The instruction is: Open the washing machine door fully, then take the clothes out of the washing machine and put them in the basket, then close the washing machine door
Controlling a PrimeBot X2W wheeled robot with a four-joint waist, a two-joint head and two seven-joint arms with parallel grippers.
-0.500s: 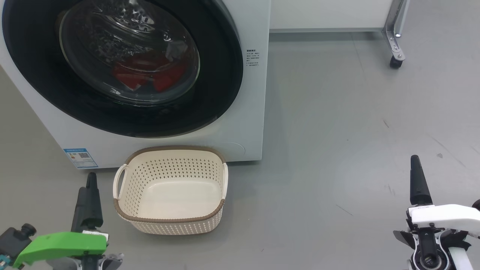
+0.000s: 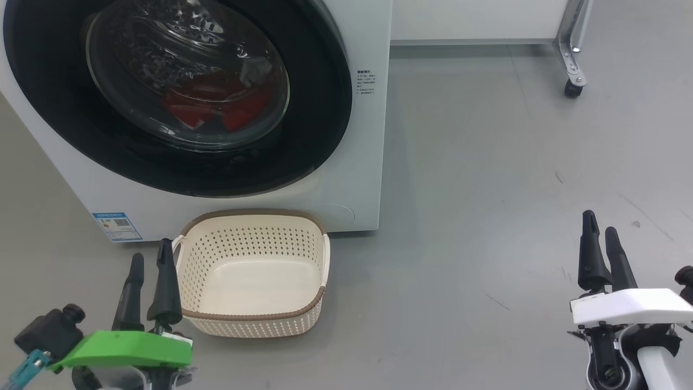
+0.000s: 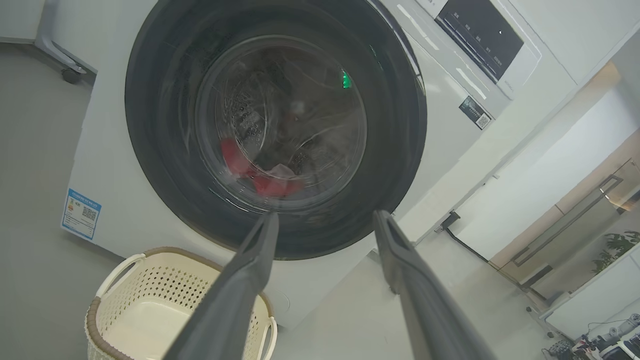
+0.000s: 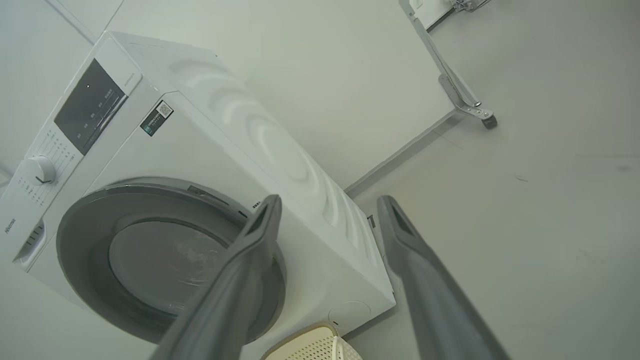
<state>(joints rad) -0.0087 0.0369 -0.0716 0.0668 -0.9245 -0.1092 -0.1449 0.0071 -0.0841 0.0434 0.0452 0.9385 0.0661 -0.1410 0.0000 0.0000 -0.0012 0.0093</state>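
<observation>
Since the earlier frame both arms have turned: each gripper now shows two dark fingers in the head view where one showed before, and the left one has come closer to the basket's handle.

Head view: the left gripper (image 2: 150,250) stands with fingers spread and empty, just beside the basket (image 2: 249,325). The right gripper (image 2: 599,222) is also spread and empty, well apart over bare floor. The washing machine door (image 2: 319,108) is shut against the washing machine (image 2: 368,162). The clothes (image 2: 216,108) lie as a red heap low in the drum, behind the glass. The basket sits on the floor right before the machine, with nothing in it.

Left wrist view: the left gripper (image 3: 325,214) points at the door's (image 3: 150,150) lower rim, with the clothes (image 3: 265,182) showing through the bowl. The rim looks glossy and stiff, so likely slippery to pinch. The door probably swings heavily on its hinge.

Right wrist view: the right gripper (image 4: 330,198) looks across the machine's corner. A thin dark slot (image 4: 202,192) at the door's (image 4: 80,240) edge may be the pull recess, and it looks the better place to hook a finger. The clothes should be soft, light and limp, best pinched at a raised fold. The basket (image 4: 310,345) looks light and may slide if bumped.
</observation>
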